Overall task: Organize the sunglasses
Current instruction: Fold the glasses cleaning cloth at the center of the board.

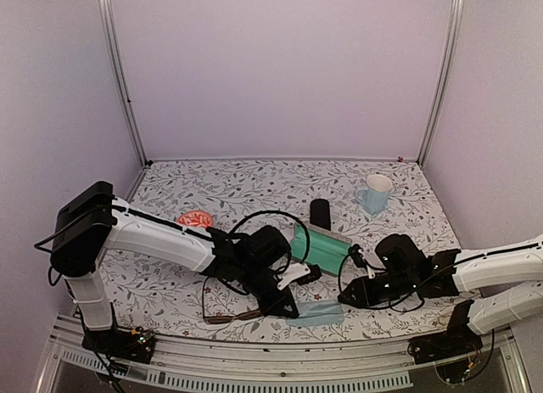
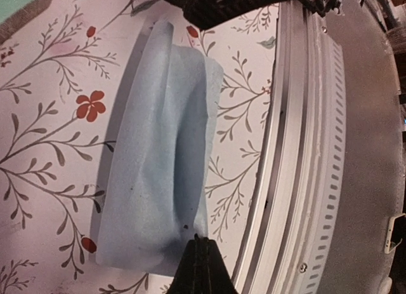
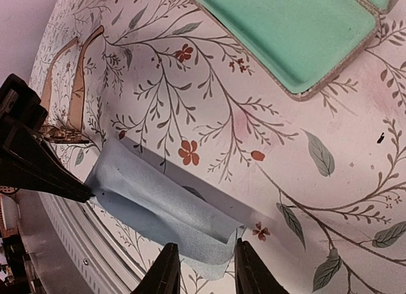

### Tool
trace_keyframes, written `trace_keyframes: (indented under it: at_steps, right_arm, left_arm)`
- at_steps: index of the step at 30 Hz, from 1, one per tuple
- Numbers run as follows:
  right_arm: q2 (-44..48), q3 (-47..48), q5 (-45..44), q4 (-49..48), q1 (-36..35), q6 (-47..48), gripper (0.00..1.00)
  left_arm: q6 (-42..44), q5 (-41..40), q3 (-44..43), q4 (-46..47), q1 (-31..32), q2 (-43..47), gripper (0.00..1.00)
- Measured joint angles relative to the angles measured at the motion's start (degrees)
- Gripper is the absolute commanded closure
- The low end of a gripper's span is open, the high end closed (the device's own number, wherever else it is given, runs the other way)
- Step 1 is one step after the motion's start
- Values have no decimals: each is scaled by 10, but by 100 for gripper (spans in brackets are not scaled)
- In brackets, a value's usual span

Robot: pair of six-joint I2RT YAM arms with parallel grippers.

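Sunglasses (image 1: 231,317) lie beside blue cloth (image 3: 165,205); left jaws pinch it, right jaws slightly parted.

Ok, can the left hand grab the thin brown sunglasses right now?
Probably not yet. The left hand is pinched shut on the light blue cloth. The thin brown sunglasses lie close beside it, uncovered, so it would need to let go first.

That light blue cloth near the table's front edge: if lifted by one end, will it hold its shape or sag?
Likely floppy: the light blue cloth lies buckled into soft folds and ridges. It is probably very light, since the material looks thin. Where the left hand appears to pinch its edge, lifting would probably make it drape and hang rather than stay flat.
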State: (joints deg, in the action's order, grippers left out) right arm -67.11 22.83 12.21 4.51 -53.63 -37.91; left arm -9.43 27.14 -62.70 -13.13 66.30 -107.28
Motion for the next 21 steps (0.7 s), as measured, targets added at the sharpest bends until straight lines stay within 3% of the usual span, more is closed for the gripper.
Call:
trace_keyframes:
  at_steps: [21]
  right_arm:
    - [10,-11,28,6,-1,-2,64]
  left_arm:
    - [20,-17,2,-1,7,-16,98]
